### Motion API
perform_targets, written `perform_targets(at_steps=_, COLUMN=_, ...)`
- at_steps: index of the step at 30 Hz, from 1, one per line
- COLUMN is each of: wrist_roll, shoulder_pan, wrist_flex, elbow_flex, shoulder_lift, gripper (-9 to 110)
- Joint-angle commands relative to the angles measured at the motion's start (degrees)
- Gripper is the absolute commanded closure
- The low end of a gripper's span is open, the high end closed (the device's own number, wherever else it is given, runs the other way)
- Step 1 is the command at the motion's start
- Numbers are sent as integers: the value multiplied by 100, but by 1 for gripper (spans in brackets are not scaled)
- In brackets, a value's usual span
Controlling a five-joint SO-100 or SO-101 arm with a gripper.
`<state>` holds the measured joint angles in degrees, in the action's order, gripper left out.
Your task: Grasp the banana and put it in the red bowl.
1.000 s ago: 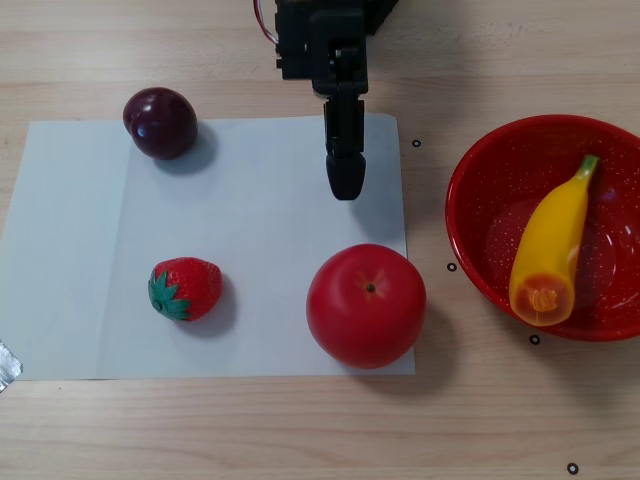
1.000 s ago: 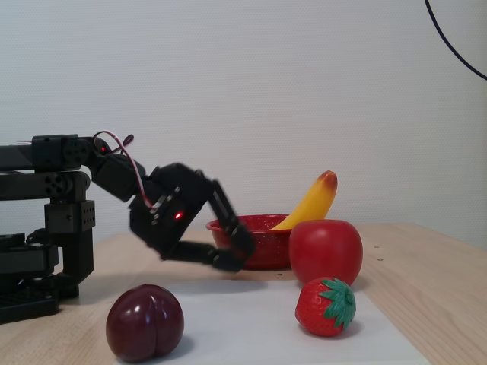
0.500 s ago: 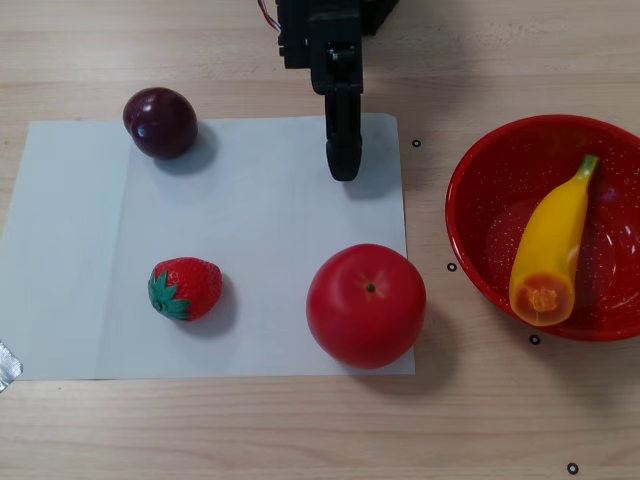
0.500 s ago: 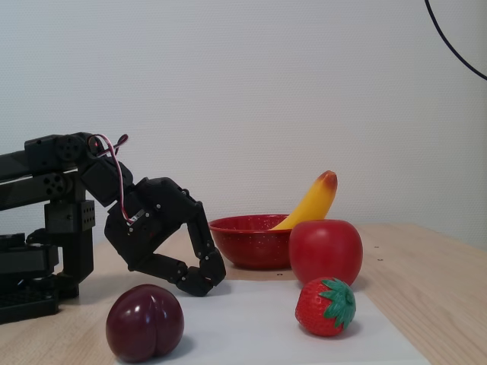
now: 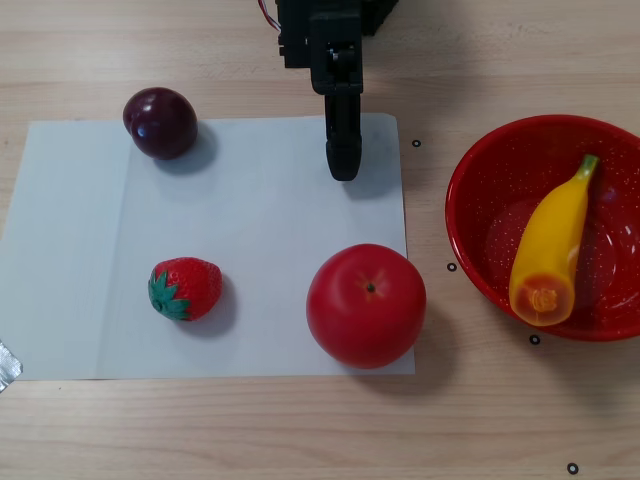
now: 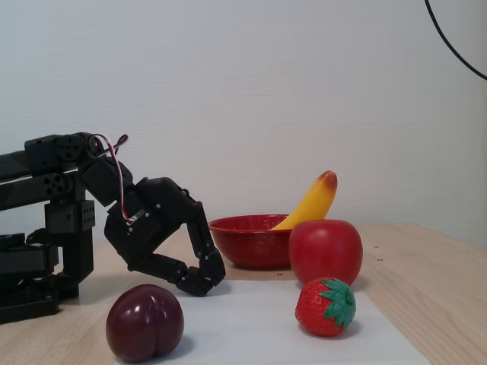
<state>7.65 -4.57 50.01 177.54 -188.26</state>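
The banana (image 5: 553, 245) lies inside the red bowl (image 5: 487, 190) at the right of the other view, green stem toward the far side. Its orange end rests at the bowl's near rim. In the fixed view the banana (image 6: 313, 201) sticks up out of the bowl (image 6: 247, 245), orange end on top. My gripper (image 5: 343, 168) is shut and empty. It points down at the far edge of the white paper, well left of the bowl. In the fixed view the gripper (image 6: 207, 278) hangs low with its tips close to the table.
A white paper sheet (image 5: 250, 220) holds a red apple (image 5: 366, 305), a strawberry (image 5: 185, 288) and a dark plum (image 5: 160, 122). The apple stands between the gripper and the table's near edge, close to the bowl. The arm's base (image 6: 38, 258) is at the left of the fixed view.
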Motion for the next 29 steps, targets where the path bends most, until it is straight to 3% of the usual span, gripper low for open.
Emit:
perform_targets(at_steps=1, wrist_roll=-167, shoulder_pan=-176, wrist_flex=105, elbow_flex=26, shoulder_lift=62, gripper=101)
perform_targets(at_steps=29, wrist_roll=-264, shoulder_pan=-220, wrist_flex=105, elbow_flex=26, shoulder_lift=62, gripper=101)
